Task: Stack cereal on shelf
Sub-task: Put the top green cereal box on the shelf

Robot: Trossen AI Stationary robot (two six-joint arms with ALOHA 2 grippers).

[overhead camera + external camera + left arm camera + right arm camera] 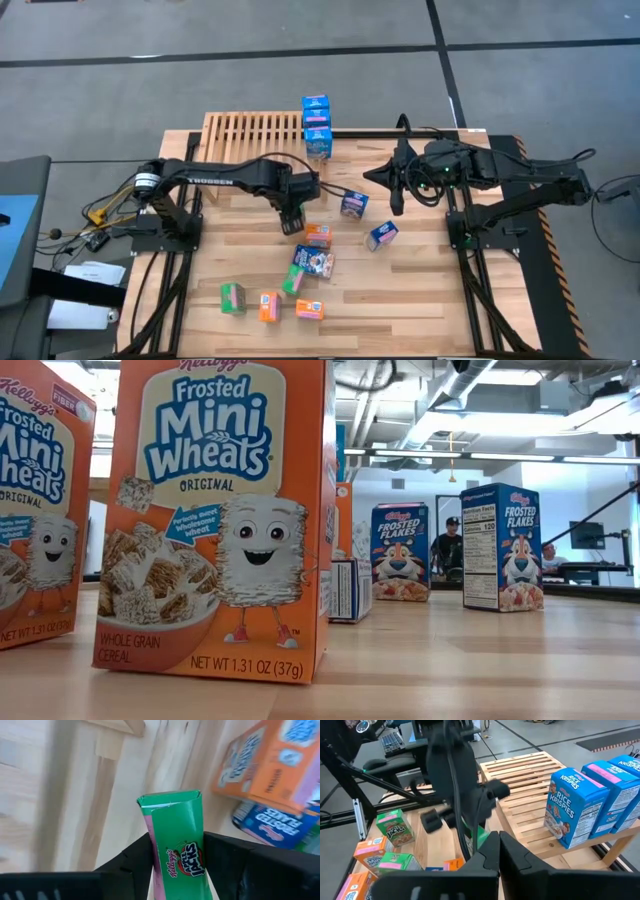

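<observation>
A green Apple Jacks box [182,845] sits clamped between the jaws of the left gripper [296,212], which hangs over the middle of the counter [420,300] just in front of the slatted shelf [250,131]. The box pokes out past the dark fingers [235,865], its folded top flap showing.

On the shelf's right end, a row of blue Rice Krispies boxes [316,125] stands upright, one behind another. The rest of the cereal lies scattered on the counter: an orange Mini-Wheats box [318,235] and a blue Frosted Flakes box [313,261] just below the left gripper, two more green boxes [232,297] and two small orange boxes [269,306] nearer the front edge, and two blue boxes [383,235] toward the right, well apart from the shelf.

The right gripper [397,185] hovers beyond the shelf's right end, above the counter, its jaws drawn nearly together with nothing between them.

From counter level, a big orange Frosted Mini-Wheats front [215,520] fills the near view, with Frosted Flakes boxes [502,547] standing farther back and a person [450,545] seated in the room behind.
</observation>
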